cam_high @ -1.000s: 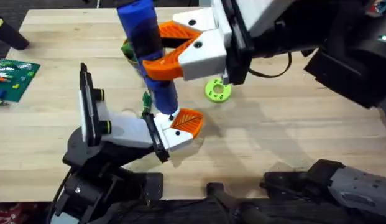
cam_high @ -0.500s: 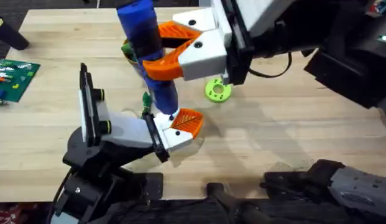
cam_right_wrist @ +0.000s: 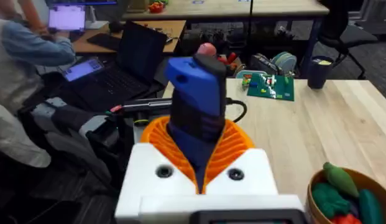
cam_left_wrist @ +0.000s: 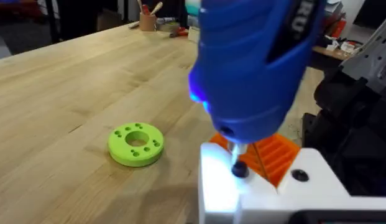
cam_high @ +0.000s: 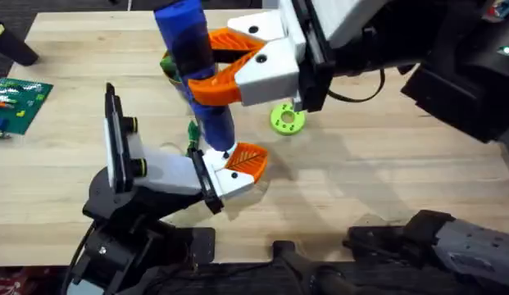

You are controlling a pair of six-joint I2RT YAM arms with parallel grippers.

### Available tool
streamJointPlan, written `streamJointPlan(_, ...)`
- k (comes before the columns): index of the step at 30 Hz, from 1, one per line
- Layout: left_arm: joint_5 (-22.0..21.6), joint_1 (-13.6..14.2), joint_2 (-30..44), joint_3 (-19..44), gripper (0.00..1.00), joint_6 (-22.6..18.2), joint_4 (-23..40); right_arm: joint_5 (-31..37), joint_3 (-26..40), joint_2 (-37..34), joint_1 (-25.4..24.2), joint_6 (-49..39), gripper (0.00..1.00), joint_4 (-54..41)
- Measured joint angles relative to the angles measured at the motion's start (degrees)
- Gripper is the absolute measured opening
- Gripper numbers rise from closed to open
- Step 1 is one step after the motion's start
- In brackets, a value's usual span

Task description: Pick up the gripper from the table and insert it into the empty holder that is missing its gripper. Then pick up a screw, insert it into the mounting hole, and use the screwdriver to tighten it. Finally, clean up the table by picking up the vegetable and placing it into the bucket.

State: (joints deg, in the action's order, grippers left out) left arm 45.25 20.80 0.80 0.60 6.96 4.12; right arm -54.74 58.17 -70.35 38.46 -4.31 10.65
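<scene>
My right gripper (cam_high: 225,61) reaches in from the upper right and is shut on the blue screwdriver (cam_high: 193,57), which stands nearly upright. Its orange pads (cam_right_wrist: 239,143) clamp the blue body (cam_right_wrist: 196,112). The metal bit (cam_left_wrist: 236,155) rests on a dark screw (cam_left_wrist: 239,169) in the white wedge-shaped gripper (cam_left_wrist: 267,183) with its orange ribbed pad (cam_left_wrist: 276,152). That piece sits at the tip of my left gripper (cam_high: 242,168). The small dark-green vegetable (cam_high: 192,131) lies on the table just left of the screwdriver. The tan bucket (cam_high: 166,67) is mostly hidden behind the screwdriver, and its rim (cam_right_wrist: 317,183) shows with green pods inside.
A flat bright-green disc with holes (cam_high: 287,118) lies right of the screwdriver, also seen as the green disc (cam_left_wrist: 135,144). A green toy-brick baseplate (cam_high: 16,102) sits at the table's left edge. A person sits at a laptop (cam_right_wrist: 87,68) beyond the table.
</scene>
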Motion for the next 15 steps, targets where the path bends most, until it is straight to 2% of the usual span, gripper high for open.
streamJointPlan(15,0.0,0.0,0.0,0.0,0.016,0.0,0.0,0.0,0.0,0.0,0.0,1.3,0.032,0.0)
